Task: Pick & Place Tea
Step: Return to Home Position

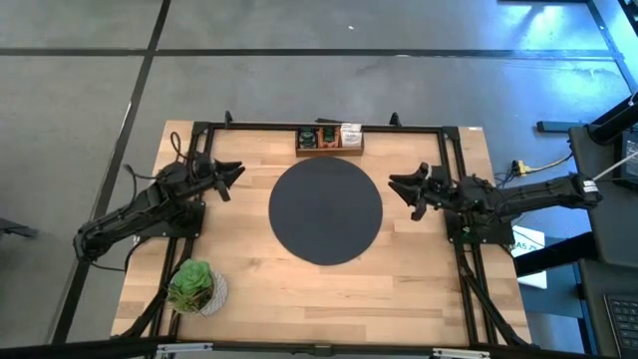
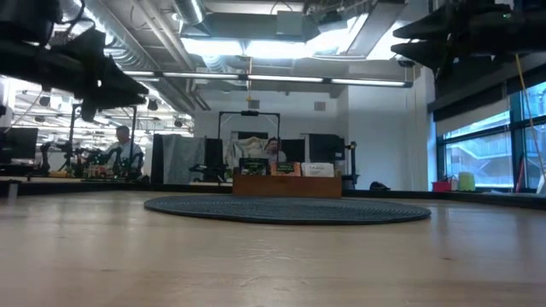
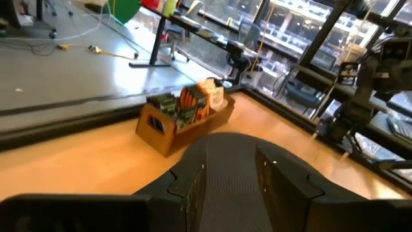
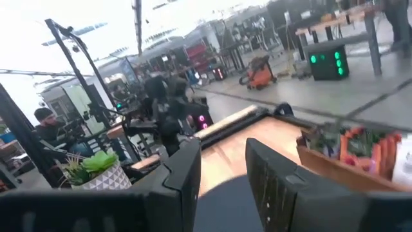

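Two arms flank the mat (image 1: 325, 210), left arm (image 1: 150, 204) and right arm (image 1: 518, 194) each with jaws spread, empty; tea (image 1: 328, 136) sits in the organizer (image 1: 329, 153) at the worktop's (image 1: 249, 269) edge

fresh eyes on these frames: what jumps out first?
The big black round mat at the table's centre stands out first, flanked by the left gripper and the right gripper, both raised, open and holding nothing. Beyond it, at the table's far edge, the wooden organizer holds the tea packets upright. A green plant sits at the opposite edge, on the left arm's side.
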